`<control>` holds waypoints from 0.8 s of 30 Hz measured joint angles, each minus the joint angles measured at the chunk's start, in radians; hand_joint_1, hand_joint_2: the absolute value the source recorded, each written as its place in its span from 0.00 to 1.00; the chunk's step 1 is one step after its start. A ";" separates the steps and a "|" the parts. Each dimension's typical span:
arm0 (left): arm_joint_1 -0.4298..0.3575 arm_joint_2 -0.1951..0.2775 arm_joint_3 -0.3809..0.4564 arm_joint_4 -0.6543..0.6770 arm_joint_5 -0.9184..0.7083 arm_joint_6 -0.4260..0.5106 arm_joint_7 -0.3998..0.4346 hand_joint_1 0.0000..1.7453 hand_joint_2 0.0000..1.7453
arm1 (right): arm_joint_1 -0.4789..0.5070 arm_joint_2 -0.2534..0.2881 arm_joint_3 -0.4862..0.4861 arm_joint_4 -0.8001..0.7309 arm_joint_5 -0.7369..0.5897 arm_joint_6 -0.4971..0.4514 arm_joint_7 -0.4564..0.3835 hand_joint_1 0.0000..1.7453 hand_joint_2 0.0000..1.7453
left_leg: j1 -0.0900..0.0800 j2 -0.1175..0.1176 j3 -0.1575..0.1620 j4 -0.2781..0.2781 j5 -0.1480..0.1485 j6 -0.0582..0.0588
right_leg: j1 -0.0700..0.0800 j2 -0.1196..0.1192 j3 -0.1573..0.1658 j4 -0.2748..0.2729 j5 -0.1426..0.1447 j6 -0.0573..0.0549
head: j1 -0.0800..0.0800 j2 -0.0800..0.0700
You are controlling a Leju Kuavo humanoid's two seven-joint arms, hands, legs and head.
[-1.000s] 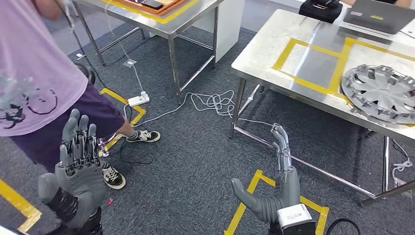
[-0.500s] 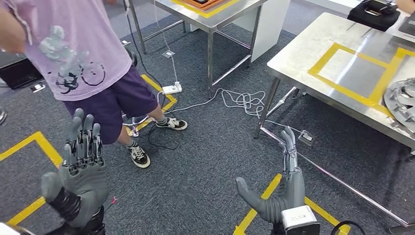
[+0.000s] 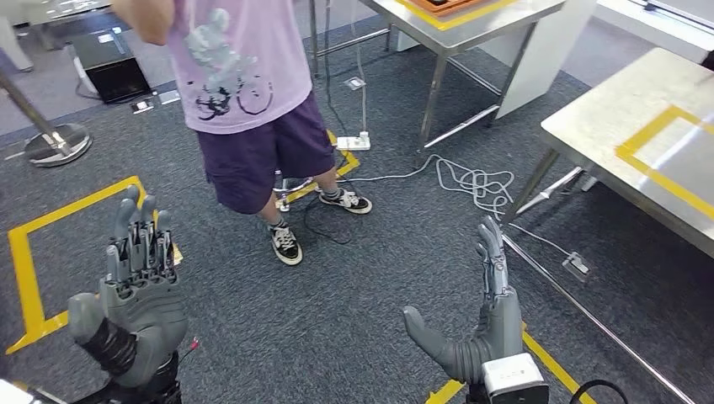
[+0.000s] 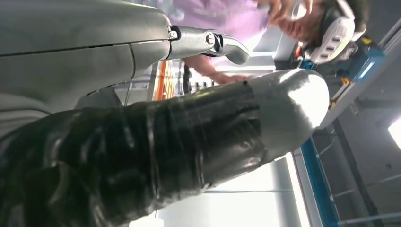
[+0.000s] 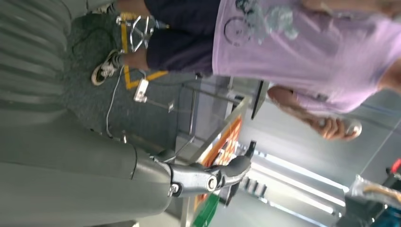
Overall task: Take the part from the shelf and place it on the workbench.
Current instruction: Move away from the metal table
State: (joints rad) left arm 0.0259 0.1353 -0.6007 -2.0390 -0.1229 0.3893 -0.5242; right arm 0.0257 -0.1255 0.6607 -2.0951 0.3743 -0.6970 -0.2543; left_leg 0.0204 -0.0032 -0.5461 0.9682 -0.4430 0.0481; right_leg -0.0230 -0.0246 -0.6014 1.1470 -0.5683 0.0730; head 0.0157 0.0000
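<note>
Just ahead of left hand and right hand (both spread, holding nothing): person, floor cables. Could bump or snag while walking.

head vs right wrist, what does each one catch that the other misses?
Head view alone: both hands raised, fingers apart and holding nothing, left hand and right hand; a steel table with yellow tape at right; a round stand base.

Right wrist view alone: the person's hand holding a small object, too blurred to identify.

Both: the person in a purple shirt, their sneakers, the white power strip, yellow floor tape and grey carpet.
</note>
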 joint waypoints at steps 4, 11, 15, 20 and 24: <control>-0.012 0.006 0.007 0.002 0.016 -0.008 -0.002 0.00 0.00 | -0.001 0.000 0.000 0.000 0.006 0.000 -0.007 0.00 1.00 | -0.013 -0.047 -0.016 0.001 0.014 0.007 | 0.012 0.016 -0.022 0.065 0.005 -0.021 | 0.017 0.000; -0.021 0.010 0.012 0.003 0.022 -0.013 -0.007 0.00 0.00 | -0.002 0.004 -0.001 0.000 0.028 0.000 -0.017 0.00 1.00 | -0.017 -0.069 -0.039 0.003 0.033 -0.020 | 0.030 0.041 0.095 -0.201 0.113 -0.065 | 0.022 0.000; -0.025 0.016 0.015 0.004 0.022 -0.013 -0.008 0.00 0.00 | -0.002 0.008 -0.001 0.000 0.029 0.000 -0.017 0.00 1.00 | -0.014 -0.016 -0.114 0.154 -0.066 -0.037 | 0.023 0.027 0.086 -0.217 0.139 -0.076 | 0.001 0.000; -0.025 0.019 0.015 0.007 0.022 -0.013 -0.008 0.00 0.00 | -0.001 0.010 -0.001 0.000 0.029 0.000 -0.017 0.00 1.00 | -0.004 0.001 -0.095 0.204 -0.088 -0.048 | 0.022 0.009 0.054 -0.206 0.154 -0.067 | -0.019 0.000; -0.028 0.020 0.016 0.006 0.022 -0.013 -0.008 0.00 0.00 | -0.001 0.010 -0.001 0.000 0.030 0.000 -0.017 0.00 1.00 | -0.009 0.017 0.027 0.005 -0.054 -0.029 | 0.024 0.005 0.041 -0.190 0.159 -0.048 | -0.022 0.000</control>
State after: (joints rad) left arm -0.0026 0.1553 -0.5845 -2.0327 -0.1013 0.3766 -0.5327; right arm 0.0247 -0.1154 0.6600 -2.0951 0.4042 -0.6970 -0.2709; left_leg 0.0111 0.0134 -0.5187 0.9731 -0.4972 0.0191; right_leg 0.0010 -0.0195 -0.5603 0.9568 -0.4095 0.0248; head -0.0066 0.0000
